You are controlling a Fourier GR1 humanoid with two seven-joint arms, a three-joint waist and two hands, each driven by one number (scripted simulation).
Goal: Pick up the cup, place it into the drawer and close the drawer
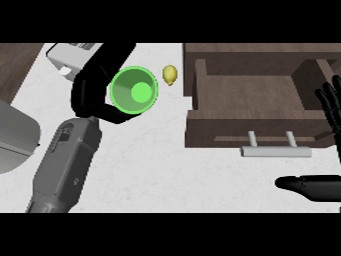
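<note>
White speckled surface (165,165) carries the open drawer (250,97), handle (275,151) toward the robot. Left hand (92,92) has its fingers curled round the green cup (134,92), left of the drawer, mouth upward. Right hand (339,120) rests beside the drawer, fingers straight and apart. The cup must travel rightward over the drawer's wall.

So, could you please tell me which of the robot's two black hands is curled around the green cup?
The left hand curls around the green cup; the right hand rests open, fingers up, by the open wooden drawer.
</note>
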